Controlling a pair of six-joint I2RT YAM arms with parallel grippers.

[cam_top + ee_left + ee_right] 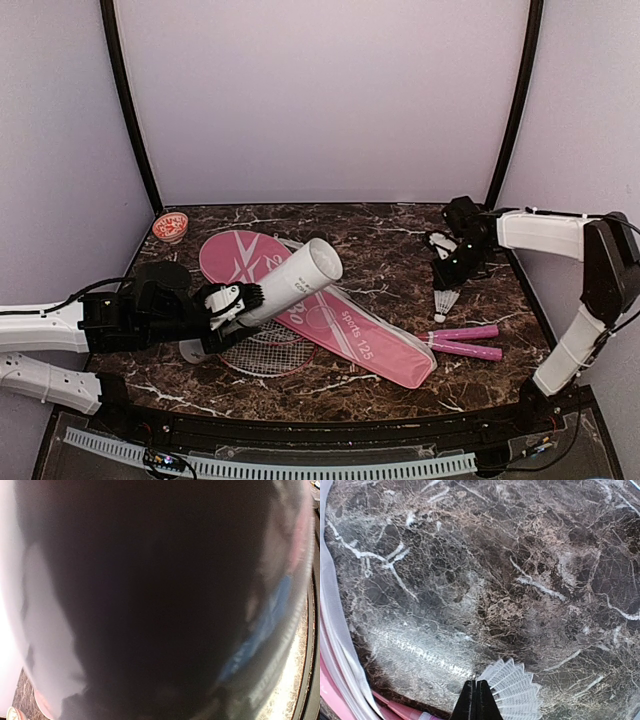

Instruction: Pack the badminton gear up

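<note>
Packing looks barely begun. The left claw (235,305) grips the long white tube (295,280), tilted above the pink racket-shaped bag (370,345). The right claw (450,268) appears pinched shut on a white feather shuttlecock (445,300), not yet tubed. The red-framed rackets (265,352) lie unbagged on the dark marble surface (400,230).

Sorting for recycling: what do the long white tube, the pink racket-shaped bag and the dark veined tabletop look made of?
Long white tube: probably smooth plastic, glossy and translucent up close. Pink racket-shaped bag: likely matte fabric, printed lettering, white edging. Dark veined tabletop: polished marble or marble-look laminate, reflecting light.
</note>
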